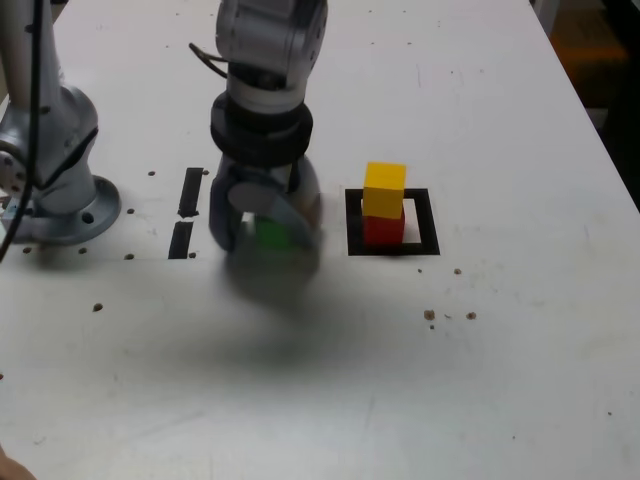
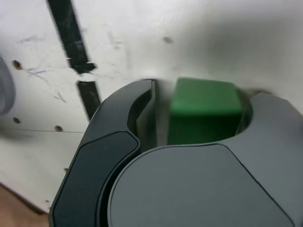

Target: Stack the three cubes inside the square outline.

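The red cube (image 1: 383,230) stands inside the square outline (image 1: 428,225), and the yellow cube (image 1: 385,188) sits on top of it. To the exterior view's left of them, my gripper (image 1: 265,228) is down at the table around the green cube (image 1: 271,232), blurred by motion. In the wrist view the green cube (image 2: 203,101) sits between the jaws of the gripper (image 2: 206,92). A narrow gap shows between the dark finger (image 2: 142,101) and the cube. The grey finger (image 2: 270,118) is against or very near its other side.
Two short black tape strips (image 1: 190,192) (image 1: 181,240) lie on the white table just beyond the gripper towards the exterior view's left, also seen as tape strips (image 2: 71,38) in the wrist view. The arm's grey base (image 1: 60,190) stands at the far left. Small holes dot the tabletop.
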Controlling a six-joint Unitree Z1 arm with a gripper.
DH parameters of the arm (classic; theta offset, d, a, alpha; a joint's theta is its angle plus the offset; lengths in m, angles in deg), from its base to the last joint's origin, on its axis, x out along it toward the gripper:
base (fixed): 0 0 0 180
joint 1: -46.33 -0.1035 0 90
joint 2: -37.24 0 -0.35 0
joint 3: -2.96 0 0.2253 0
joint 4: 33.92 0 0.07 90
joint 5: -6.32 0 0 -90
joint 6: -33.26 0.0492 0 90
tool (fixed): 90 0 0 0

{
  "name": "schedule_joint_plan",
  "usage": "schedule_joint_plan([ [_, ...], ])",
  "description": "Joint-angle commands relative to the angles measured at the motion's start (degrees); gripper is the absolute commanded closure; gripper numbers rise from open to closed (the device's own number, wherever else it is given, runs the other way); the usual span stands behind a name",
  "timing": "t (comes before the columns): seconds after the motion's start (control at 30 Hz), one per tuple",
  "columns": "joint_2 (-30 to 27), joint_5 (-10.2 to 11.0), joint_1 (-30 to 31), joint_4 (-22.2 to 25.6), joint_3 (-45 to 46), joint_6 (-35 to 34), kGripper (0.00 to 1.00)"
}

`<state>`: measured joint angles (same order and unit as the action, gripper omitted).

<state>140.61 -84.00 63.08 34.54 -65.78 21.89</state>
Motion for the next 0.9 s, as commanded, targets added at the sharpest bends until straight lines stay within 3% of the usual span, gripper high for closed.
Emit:
schedule_joint_plan([
  [0.0,-0.03,-0.15,0.04,-0.61,0.27,0.39,0.80],
  [0.27,-1.12,0.23,0.04,-0.94,0.22,1.07,0.91],
  [0.53,-3.55,2.28,0.04,0.60,-0.33,0.51,0.99],
  [0.63,-4.59,3.15,0.04,2.84,-1.43,0.03,0.99],
  [0.87,-6.25,5.39,0.04,13.14,-8.43,-0.53,0.99],
])
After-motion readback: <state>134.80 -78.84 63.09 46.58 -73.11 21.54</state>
